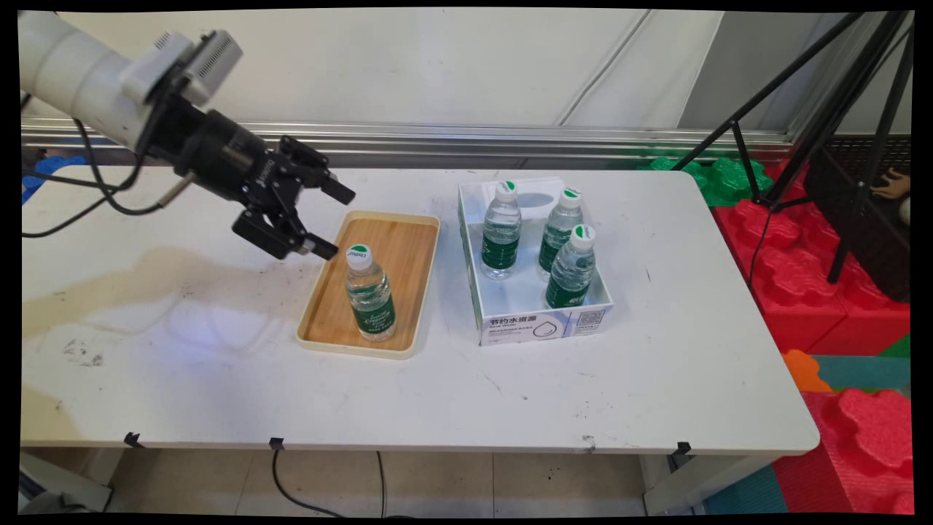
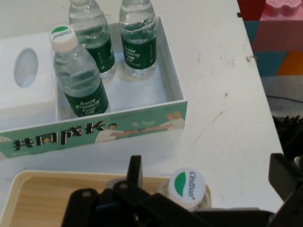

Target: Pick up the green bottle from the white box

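Note:
My black gripper [image 1: 332,221] hangs open just left of and slightly above the green-and-white cap of a water bottle [image 1: 370,295]. That bottle stands upright on a wooden tray [image 1: 321,306] with a cream rim. Nothing is held between the fingers, and they do not touch the bottle. In the hand view the gripper [image 2: 209,168] has the bottle's cap [image 2: 186,187] low between its spread fingers, with the tray [image 2: 42,198] at the lower left.
A white open box [image 1: 539,321] stands right of the tray and holds three upright green-labelled bottles [image 1: 501,230] [image 1: 560,230] [image 1: 572,266]. In the hand view the box [image 2: 94,132] lies beyond the tray. A tripod [image 1: 816,109] and foam blocks [image 1: 824,292] are off the table's right edge.

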{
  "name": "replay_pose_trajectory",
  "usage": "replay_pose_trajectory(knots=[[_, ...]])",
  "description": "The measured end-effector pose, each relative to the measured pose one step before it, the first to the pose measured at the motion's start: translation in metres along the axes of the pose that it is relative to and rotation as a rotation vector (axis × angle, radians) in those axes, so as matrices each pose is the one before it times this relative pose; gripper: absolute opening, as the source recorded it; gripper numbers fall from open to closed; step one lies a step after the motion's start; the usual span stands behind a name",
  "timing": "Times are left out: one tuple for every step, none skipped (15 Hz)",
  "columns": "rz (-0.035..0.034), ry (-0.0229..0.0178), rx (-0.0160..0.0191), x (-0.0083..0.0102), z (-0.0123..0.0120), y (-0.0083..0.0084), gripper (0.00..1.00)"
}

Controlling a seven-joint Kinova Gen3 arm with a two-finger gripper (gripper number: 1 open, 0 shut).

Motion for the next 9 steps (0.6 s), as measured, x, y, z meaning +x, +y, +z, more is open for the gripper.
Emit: replay_pose_trajectory(knots=[[-0.00193, 0.00351, 0.00041, 0.00292, -0.0061, 0.00042, 1.0], [-0.00134, 0.00286, 0.00048, 0.00235, -0.00451, 0.0004, 1.0], [-0.0019, 0.00307, 0.00064, 0.00219, -0.00406, 0.00034, 1.0], [-0.00169, 0.00343, 0.00128, 0.00246, -0.00397, 0.00013, 1.0], [-0.00193, 0.00368, 0.00162, 0.00242, -0.00317, -0.00003, 1.0], [-0.00245, 0.00418, 0.00268, 0.0026, -0.00213, -0.00037, 1.0], [-0.00147, 0.00409, 0.00204, 0.00231, -0.00142, -0.00035, 1.0], [-0.0018, 0.0059, 0.00343, 0.00306, -0.0008, -0.00087, 1.0], [-0.00229, 0.00564, 0.00641, 0.0032, 0.0001, -0.00176, 1.0]])
